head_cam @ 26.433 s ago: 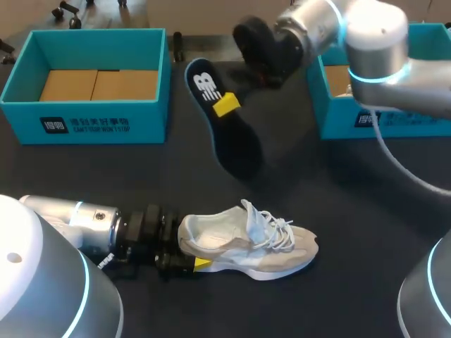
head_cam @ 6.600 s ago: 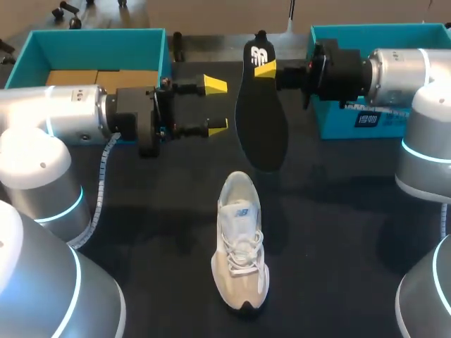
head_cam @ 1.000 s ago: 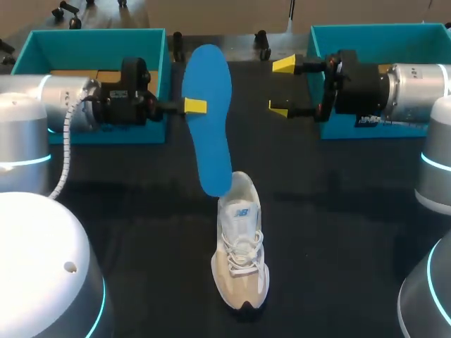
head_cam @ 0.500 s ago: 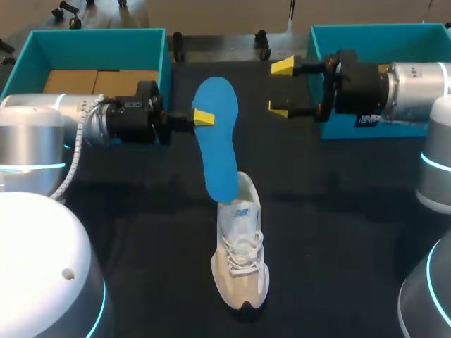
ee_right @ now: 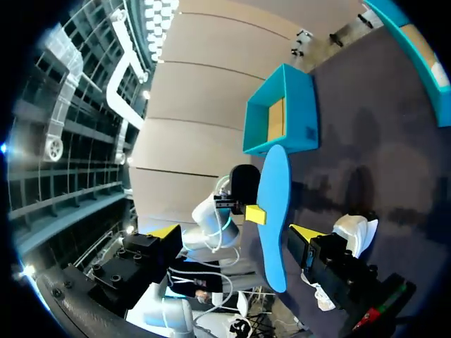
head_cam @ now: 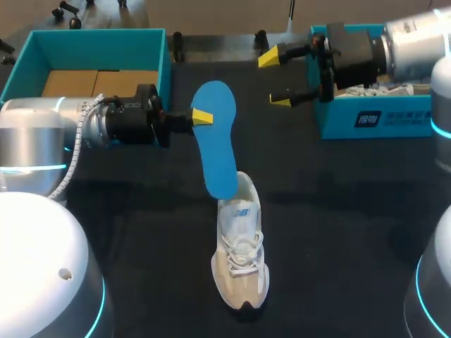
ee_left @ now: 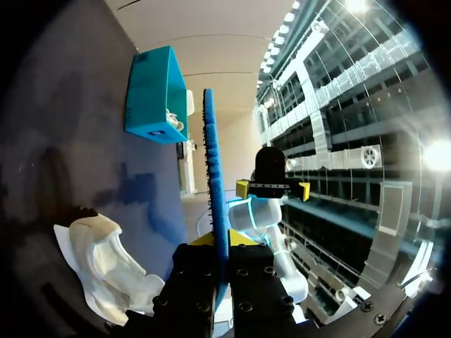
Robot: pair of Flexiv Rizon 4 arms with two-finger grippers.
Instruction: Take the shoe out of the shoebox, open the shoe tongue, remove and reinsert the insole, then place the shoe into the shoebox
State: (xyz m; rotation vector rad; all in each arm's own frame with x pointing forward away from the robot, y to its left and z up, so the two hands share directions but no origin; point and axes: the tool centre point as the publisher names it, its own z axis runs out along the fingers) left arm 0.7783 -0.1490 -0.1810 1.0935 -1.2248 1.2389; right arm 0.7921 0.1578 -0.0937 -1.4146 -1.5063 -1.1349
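A white and beige shoe (head_cam: 239, 246) lies on the dark table, heel toward the boxes. My left gripper (head_cam: 200, 117) is shut on the edge of the blue insole (head_cam: 218, 144), whose lower end hangs at the shoe's heel opening. In the left wrist view the insole (ee_left: 213, 176) stands edge-on between my fingers, with the shoe (ee_left: 106, 264) beside it. My right gripper (head_cam: 276, 79) is open and holds nothing, near the right shoebox (head_cam: 373, 116). From the right wrist the insole (ee_right: 275, 211) and the shoe (ee_right: 350, 232) show ahead of its fingers.
A teal shoebox (head_cam: 91, 35) with a cardboard floor stands at the back left, behind my left arm. The right shoebox holds a white shoe (head_cam: 373, 90). Small dark fixtures (head_cam: 176, 42) sit at the table's back edge between the boxes.
My left gripper has risen and taken over the insole, its lower end now at the shoe's heel. My right gripper has let go of the insole and drawn back toward the right shoebox, now open.
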